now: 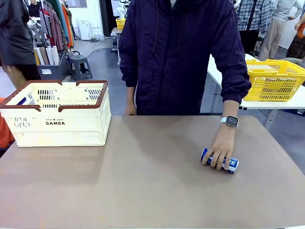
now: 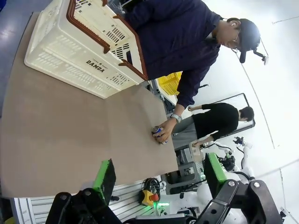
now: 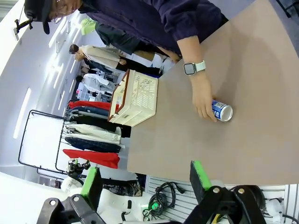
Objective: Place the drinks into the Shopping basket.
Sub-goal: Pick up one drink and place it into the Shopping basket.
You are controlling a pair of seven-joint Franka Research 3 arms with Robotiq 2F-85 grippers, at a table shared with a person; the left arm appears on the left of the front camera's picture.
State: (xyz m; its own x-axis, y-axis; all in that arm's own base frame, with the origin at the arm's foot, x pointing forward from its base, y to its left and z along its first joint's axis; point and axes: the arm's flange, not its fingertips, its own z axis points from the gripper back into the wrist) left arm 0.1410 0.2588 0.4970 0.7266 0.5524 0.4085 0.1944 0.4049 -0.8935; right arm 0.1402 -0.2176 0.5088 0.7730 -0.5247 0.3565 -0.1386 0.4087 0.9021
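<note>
A blue-and-white drink can (image 1: 229, 164) (image 3: 221, 111) (image 2: 157, 130) lies on its side at the right of the table, under the person's hand (image 1: 219, 149). The cream Shopping basket (image 1: 57, 114) (image 2: 81, 51) (image 3: 136, 100) with brown rim and "DAMDA" print stands at the far left; something blue (image 1: 21, 100) shows inside at its left edge. My left gripper (image 2: 156, 175) hangs open high above the table's near side, well away from the can and basket. My right gripper (image 3: 145, 179) is open too, with nothing between its green-padded fingers.
The person stands at the table's far edge, the other hand (image 1: 130, 109) hanging by the edge. A yellow mesh basket (image 1: 272, 79) sits on a white table at the back right. Brown tabletop (image 1: 143, 181) lies bare between basket and can.
</note>
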